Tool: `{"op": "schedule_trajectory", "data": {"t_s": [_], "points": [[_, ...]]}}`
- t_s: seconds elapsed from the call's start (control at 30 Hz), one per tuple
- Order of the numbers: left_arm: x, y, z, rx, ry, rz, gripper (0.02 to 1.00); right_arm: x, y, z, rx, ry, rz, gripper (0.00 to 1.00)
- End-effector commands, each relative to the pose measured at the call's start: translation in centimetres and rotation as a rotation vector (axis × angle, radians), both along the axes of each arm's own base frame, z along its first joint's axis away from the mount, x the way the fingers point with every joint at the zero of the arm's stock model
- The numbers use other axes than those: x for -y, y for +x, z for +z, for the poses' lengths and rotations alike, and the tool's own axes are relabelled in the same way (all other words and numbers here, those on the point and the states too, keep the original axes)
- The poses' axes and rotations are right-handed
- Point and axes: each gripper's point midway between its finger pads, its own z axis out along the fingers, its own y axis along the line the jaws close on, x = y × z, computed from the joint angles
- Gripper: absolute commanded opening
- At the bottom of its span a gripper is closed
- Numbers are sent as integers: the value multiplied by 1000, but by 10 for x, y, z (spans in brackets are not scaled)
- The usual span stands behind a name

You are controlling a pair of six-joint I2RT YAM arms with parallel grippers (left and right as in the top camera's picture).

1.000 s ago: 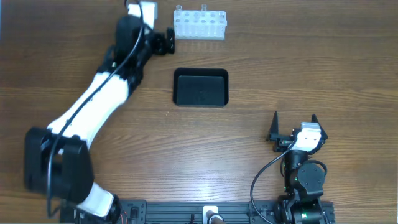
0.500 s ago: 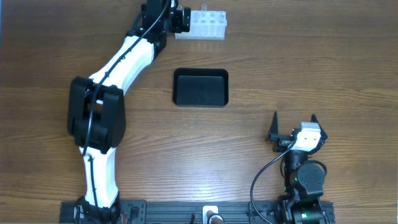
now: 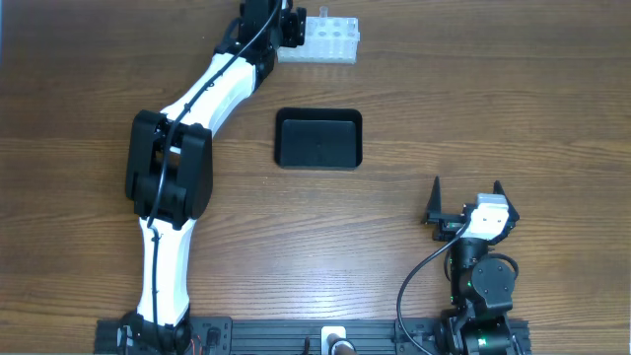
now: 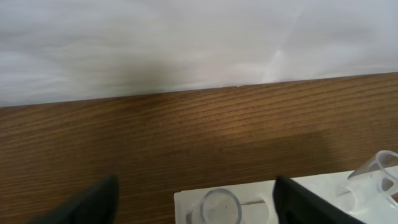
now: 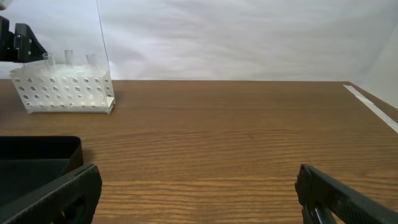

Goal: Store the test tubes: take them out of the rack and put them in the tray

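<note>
Two grippers, both spread wide. Item 1, left gripper: slightly farther up-table vs 0.5 s ago, arm's elbow shifted right; now at left end of rack, fingers either side of one test tube, apart from it. Item 2, right gripper: nr own base, unchanged. Rack: white, long axis L-R along far table edge, beyond black tray. Test tubes: upright, mouths up. Rack's left end hidden under gripper in top view; tube count unclear.

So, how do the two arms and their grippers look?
The left arm has white links, black joints and a black cable along it; the left gripper is black. The right arm is black with a looping black cable; the right gripper has a white block and black fingers.
</note>
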Motion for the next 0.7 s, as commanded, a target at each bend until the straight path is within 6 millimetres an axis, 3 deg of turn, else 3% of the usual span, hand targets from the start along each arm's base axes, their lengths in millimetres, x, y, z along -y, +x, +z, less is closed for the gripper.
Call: {"op": "schedule_trajectory", "data": {"t_s": [0.03, 0.7], "points": [[0, 6, 1, 16, 6, 6, 684, 1, 0, -1, 2, -1, -3, 991], [10, 3, 1, 15, 4, -8, 334, 1, 0, -1, 2, -1, -3, 993]]}}
